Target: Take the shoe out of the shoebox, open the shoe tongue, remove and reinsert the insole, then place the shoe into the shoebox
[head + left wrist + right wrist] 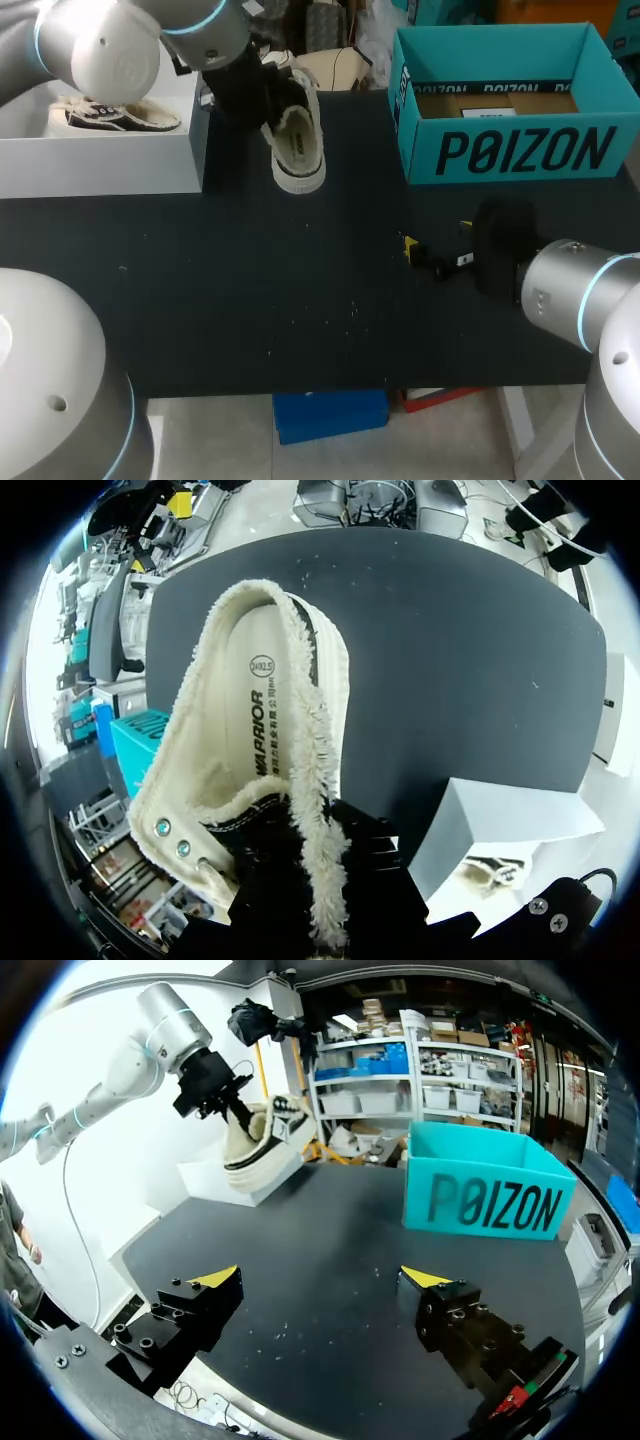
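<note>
Right wrist view, nearest first: right gripper (pixel 320 1278) was released, its 2 yellow-tipped fingers spread wide with nothing between them. It hung well above the near right part of the dark table (pixel 330 1230), well apart from the shoe.

Farther across: the shoe (pixel 262 1140) was off the table surface, hanging in the air from the left gripper (pixel 232 1108). That gripper was clenched on the shoe's tongue end. In the left wrist view, black fingers pinched the tongue area from 2 sides. The shoe ran straight ahead of them, heel pointing away.

Shoe's look: black canvas upper, cream fleece fringing the whole opening, thick cream rubber sole, metal eyelets along 1 edge. A cream insole with dark print lay inside, in plain sight.

In the head view, the opening faced up and the heel pointed toward the near edge. The shoe sat between the 2 boxes, just beside the white one's right wall.

Farthest: white shoebox (pixel 100 160) at far left, with 1 more fleece-trimmed shoe (pixel 120 117) lying inside. Teal box (pixel 510 150) at far right, open-topped, with brown cardboard in its bottom.
</note>
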Action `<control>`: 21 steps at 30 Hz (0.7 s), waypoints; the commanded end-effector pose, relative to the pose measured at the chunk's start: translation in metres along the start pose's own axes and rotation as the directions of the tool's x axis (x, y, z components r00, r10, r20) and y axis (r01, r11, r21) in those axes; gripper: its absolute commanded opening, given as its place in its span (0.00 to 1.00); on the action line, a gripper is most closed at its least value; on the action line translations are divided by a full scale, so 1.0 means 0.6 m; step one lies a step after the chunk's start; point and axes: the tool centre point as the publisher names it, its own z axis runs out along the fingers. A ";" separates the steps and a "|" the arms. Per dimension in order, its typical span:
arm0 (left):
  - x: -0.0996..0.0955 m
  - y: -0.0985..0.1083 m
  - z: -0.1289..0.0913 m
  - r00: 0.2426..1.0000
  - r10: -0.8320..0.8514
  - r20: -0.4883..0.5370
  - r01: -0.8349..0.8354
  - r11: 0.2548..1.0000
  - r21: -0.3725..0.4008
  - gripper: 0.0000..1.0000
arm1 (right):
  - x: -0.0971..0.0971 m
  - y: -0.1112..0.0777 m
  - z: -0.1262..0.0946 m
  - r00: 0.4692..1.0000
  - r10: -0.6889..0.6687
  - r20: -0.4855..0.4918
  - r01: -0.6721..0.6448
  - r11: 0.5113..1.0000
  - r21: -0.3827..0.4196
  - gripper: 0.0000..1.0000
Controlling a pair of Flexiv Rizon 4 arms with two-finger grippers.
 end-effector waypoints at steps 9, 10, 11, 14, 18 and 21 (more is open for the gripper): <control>0.015 -0.078 0.124 0.999 0.019 0.040 -0.021 0.999 0.047 0.00 | 0.003 -0.002 0.002 1.000 0.001 0.004 -0.001 1.000 -0.004 1.00; 0.017 -0.085 0.132 0.999 0.026 0.042 -0.028 0.999 0.044 0.00 | 0.003 -0.002 0.002 1.000 0.001 0.004 -0.001 1.000 -0.004 1.00; 0.019 -0.092 0.140 0.998 0.042 0.047 -0.044 0.998 0.044 0.00 | 0.003 -0.002 0.002 1.000 0.001 0.004 -0.001 1.000 -0.004 1.00; 0.024 -0.112 0.161 0.996 0.073 0.054 -0.076 0.996 0.054 0.00 | 0.003 -0.002 0.002 1.000 0.001 0.004 -0.001 1.000 -0.004 1.00; 0.032 -0.133 0.189 0.995 0.079 0.062 -0.083 0.994 0.076 0.00 | 0.003 -0.002 0.002 1.000 0.001 0.004 -0.001 1.000 -0.004 1.00; 0.036 -0.149 0.206 0.995 0.071 0.065 -0.077 0.993 0.095 0.00 | 0.003 -0.002 0.002 1.000 0.001 0.004 -0.001 1.000 -0.004 1.00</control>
